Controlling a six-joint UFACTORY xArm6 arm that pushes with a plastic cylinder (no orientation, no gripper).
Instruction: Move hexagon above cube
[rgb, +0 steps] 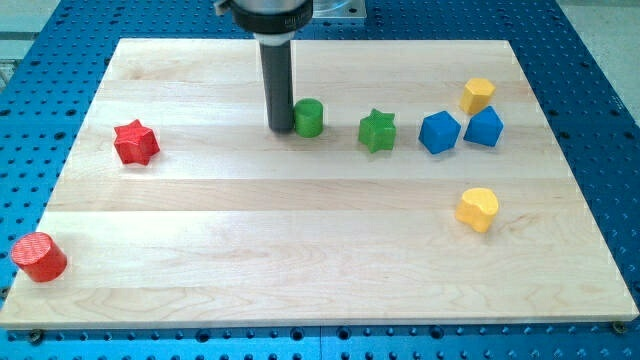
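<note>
**Eight blocks out, hexagon not yet moved**

My tip (280, 130) stands just at the view's left of the green cylinder (308, 117), touching it or nearly so. There is no gripper to open or close; the arm ends in a bare rod.

The blue cube (484, 127) lies toward the view's right on the surface (300, 250). Close by its right side is a blue triangle. The yellow hexagon (477, 95) sits up and to the right of the cube. The green star (377, 130) lies between my tip and that group.

Judging by this, nothing is done: the hexagon is up and to the right of the cube, not straight above it, and my tip is well apart from both.
</note>
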